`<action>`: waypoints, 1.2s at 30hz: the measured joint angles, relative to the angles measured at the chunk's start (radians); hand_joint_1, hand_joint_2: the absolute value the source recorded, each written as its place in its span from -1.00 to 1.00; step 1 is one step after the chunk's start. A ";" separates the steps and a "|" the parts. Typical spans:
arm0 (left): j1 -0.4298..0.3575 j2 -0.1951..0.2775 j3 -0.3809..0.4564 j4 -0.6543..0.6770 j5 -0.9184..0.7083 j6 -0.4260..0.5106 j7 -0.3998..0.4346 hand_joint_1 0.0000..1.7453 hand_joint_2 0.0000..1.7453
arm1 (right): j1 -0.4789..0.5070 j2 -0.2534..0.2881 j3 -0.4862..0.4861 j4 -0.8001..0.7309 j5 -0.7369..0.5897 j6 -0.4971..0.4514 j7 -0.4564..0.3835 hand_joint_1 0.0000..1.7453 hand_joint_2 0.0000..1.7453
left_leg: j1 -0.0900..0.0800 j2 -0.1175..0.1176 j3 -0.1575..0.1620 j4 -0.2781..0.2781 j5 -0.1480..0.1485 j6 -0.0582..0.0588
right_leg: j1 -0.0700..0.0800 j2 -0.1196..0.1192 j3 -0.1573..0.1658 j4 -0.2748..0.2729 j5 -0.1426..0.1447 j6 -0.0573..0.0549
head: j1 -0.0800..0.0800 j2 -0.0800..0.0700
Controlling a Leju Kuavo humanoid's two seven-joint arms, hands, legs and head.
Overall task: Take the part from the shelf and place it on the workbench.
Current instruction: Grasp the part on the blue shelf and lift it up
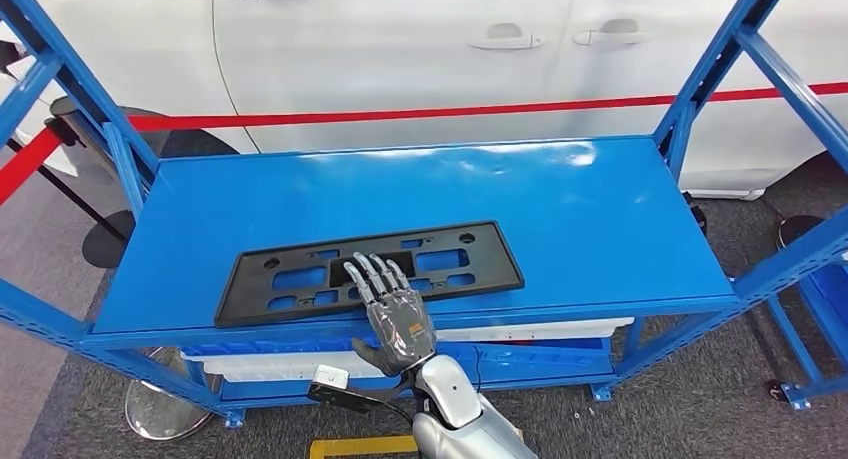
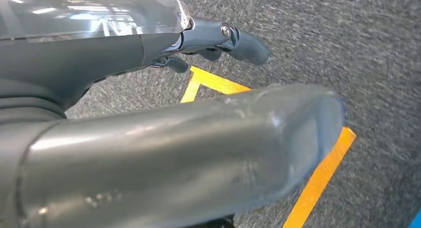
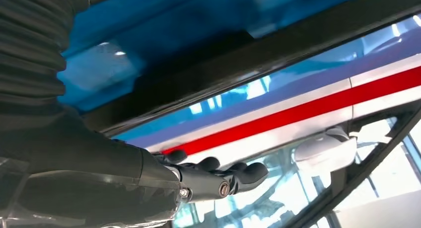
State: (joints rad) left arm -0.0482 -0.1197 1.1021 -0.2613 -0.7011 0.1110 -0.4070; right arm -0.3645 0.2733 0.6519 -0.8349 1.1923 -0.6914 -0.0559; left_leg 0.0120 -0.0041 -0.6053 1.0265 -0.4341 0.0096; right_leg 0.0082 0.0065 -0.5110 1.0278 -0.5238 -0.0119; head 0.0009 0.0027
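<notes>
The part is a flat black plastic plate frame (image 1: 470, 264) with several cut-outs, lying near the front edge of the blue shelf (image 1: 580, 209). My right hand (image 1: 395, 314) comes up from below the shelf's front edge, its fingers spread and extended over the frame's front rim, with nothing held; whether they touch it I cannot tell. In the right wrist view the frame (image 3: 223, 64) shows as a dark band against the blue, just beyond that hand (image 3: 208, 181). My left hand (image 2: 149, 138) hangs over grey carpet, holding nothing.
Blue rack uprights (image 1: 700, 79) stand at both shelf ends. A white car with a red barrier belt in front of it is right behind. A lower shelf carries a white part (image 1: 280, 364). Yellow floor tape (image 1: 360, 446) and a round metal base (image 1: 160, 409) lie below.
</notes>
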 joint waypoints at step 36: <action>-0.029 -0.040 0.074 0.000 0.010 0.037 -0.021 -1.00 -1.00 | -0.209 -0.012 0.002 0.050 0.361 0.317 0.209 0.73 1.00 | 0.008 0.002 0.021 -0.023 0.007 0.014 | -0.012 -0.002 -0.184 0.239 -0.074 0.028 | 0.009 0.000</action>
State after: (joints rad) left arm -0.0773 -0.1596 1.1760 -0.2613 -0.6907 0.1477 -0.4277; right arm -0.5737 0.2612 0.6540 -0.7850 1.5537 -0.3745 0.1533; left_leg 0.0198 -0.0018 -0.5841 1.0036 -0.4273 0.0233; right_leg -0.0042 0.0049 -0.6948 1.2665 -0.5976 0.0161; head 0.0095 0.0027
